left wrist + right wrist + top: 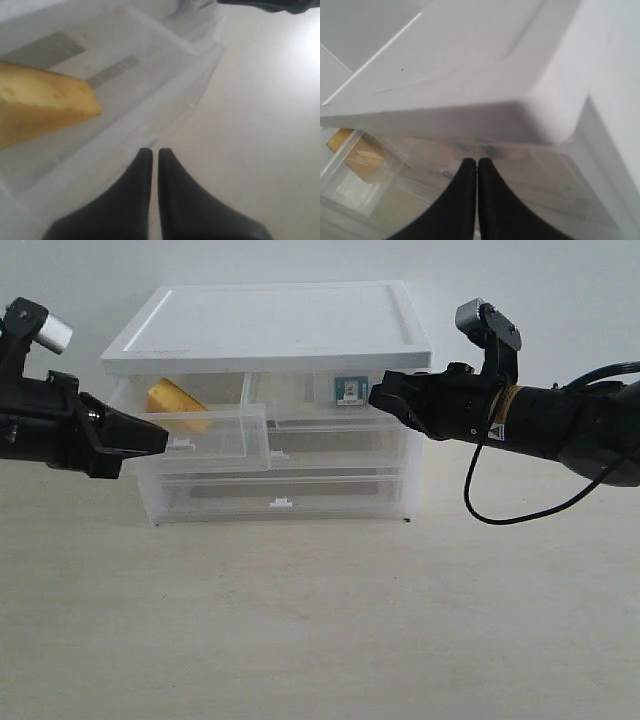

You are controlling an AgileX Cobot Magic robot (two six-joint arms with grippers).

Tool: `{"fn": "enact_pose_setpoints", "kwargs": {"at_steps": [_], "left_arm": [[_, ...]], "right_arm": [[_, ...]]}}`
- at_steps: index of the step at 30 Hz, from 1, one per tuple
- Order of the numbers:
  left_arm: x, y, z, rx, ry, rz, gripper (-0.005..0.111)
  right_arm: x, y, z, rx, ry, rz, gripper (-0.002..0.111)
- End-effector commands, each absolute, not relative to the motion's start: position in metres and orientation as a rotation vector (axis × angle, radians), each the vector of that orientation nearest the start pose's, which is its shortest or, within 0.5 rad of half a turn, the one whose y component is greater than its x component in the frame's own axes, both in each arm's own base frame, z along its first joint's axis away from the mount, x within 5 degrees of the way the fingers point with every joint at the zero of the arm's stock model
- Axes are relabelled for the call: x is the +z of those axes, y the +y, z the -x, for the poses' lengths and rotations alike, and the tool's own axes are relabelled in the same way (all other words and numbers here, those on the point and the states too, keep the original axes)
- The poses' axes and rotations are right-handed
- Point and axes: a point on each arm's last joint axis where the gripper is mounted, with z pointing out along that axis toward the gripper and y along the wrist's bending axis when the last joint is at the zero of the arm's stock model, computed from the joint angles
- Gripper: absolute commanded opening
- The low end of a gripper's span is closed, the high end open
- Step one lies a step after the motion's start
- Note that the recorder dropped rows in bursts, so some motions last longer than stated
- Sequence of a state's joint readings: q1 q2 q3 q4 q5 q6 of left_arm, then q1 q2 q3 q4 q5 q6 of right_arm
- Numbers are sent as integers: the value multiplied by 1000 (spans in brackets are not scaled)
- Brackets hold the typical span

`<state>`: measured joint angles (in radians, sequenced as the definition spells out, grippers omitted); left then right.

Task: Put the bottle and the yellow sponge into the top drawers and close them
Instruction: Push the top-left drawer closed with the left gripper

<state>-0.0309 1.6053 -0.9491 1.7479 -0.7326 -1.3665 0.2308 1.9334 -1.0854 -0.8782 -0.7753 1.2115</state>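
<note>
The yellow sponge (pixel 172 400) lies in the left top drawer (pixel 225 440), which is pulled out from the chest. My left gripper (pixel 160 440) is shut and empty, with its tips near the middle of that drawer's front. In the left wrist view the sponge (pixel 45 107) sits in the open drawer (pixel 150 85) ahead of the gripper (pixel 151 152). The bottle (pixel 350 390) shows its blue-teal label through the right top drawer (pixel 290 395), which is pushed in. My right gripper (pixel 378 396) is shut, with its tips against that drawer's front. The right wrist view shows this gripper (pixel 473 162) under the chest's white top (pixel 470 60).
Two full-width drawers (pixel 285 490) below are pushed in. The chest stands on a pale table (pixel 320 620) before a white wall. A black cable (pixel 520 510) hangs under the right arm.
</note>
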Motion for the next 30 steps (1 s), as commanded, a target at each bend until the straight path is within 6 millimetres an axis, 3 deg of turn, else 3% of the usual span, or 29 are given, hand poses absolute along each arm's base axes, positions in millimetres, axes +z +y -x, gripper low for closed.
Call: {"fn": "enact_pose_setpoints", "kwargs": {"at_steps": [1, 7, 16, 21, 30], "left_arm": [[242, -68, -336, -549, 1984, -811, 4], [239, -53, -357, -335, 2005, -635, 4], [234, -60, -371, -417, 1829, -603, 4], [221, -59, -380, -418, 1814, -535, 4], [225, -54, -384, -346, 1775, -496, 4]], "right_arm": [[203, 141, -387, 1014, 1839, 185, 0], [203, 141, -387, 1014, 1839, 185, 0], [203, 141, -387, 1012, 1838, 187, 0], [203, 141, -387, 1012, 1838, 187, 0], [203, 141, -387, 1012, 1838, 187, 0]]}}
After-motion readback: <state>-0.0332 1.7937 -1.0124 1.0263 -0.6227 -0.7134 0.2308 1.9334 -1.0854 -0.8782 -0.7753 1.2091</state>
